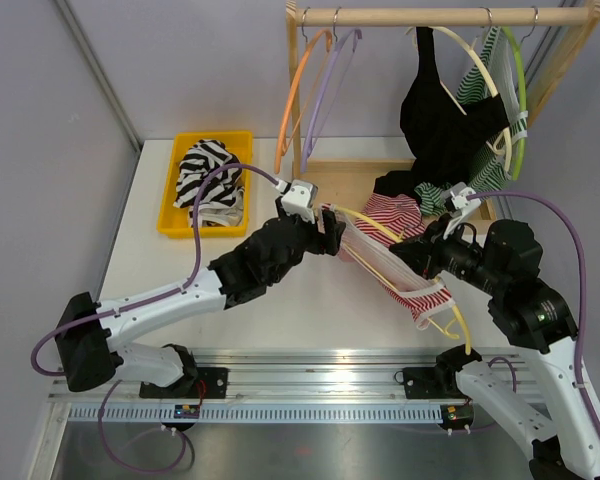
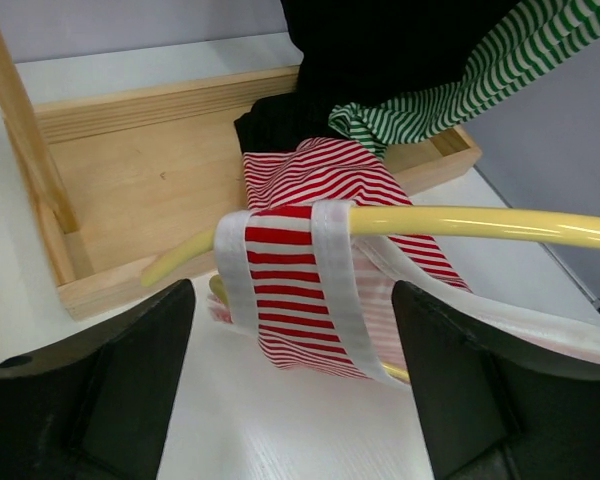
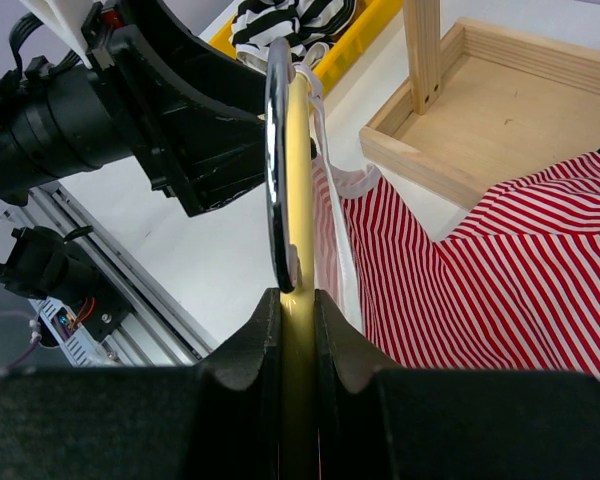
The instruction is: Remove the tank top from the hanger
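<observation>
Tabletop [image 1: 160, 290]: white, between grey walls; arms bolted at its near edge.
Rack [image 1: 440, 15]: wooden, at the far right corner; spare hangers, a black top [image 1: 445, 110] and a green-striped top [image 1: 480, 85] hang from its bar.
Bin [image 1: 170, 195]: yellow, at the far left corner; a zebra-print garment lies in it, likely the drop spot for freed clothes.
Hanger [image 2: 480, 222]: yellow, off the rack, held slantwise over the middle of the tabletop, one end toward each arm.
Right claw [image 3: 298, 305]: fingers pressed together on the hanger near its hook; judged to be steadying it so the cloth can be pulled off the other end.
Tank top [image 2: 310, 180]: red and white stripes, on the hanger; its body trails back onto the rack's base.
Strap [image 2: 280, 240]: white-edged, looped over the hanger's far end; this is what keeps the top on.
Left claw [image 1: 332, 230]: fingers wide apart, one each side of the strap, touching nothing; placed to close on the strap and slide it off the end.
Hidden: the second strap cannot be made out in the left wrist view; the left wrist view cuts off the hook; overhead, arms cover where claw meets cloth.
Unclear: how much of the top rests on the rack's base.
</observation>
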Robot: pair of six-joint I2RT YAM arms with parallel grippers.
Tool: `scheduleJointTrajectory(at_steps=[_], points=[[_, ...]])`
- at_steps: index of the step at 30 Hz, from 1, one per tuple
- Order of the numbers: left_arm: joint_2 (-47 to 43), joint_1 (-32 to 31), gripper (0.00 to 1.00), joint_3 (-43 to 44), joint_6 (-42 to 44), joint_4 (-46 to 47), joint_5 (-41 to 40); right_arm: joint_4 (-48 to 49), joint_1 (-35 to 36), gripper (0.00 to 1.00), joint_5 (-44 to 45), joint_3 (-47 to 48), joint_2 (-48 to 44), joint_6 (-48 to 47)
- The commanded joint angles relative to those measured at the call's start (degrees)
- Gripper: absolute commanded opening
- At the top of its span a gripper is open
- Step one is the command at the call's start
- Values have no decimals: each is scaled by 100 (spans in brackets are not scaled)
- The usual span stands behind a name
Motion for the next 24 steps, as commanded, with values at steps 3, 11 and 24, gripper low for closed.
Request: scheduleJointTrajectory(at_steps=[3,11,24], points=[[156,-6,61,345,186,407,-438,460,59,0,-233,6,-66,82],[104,-6,6,319,142,249,-535,460,59,0,-75,-64,-48,91],[-652,626,0,-348,-534,-67,-958,302,68,0,136,-12,22,82]])
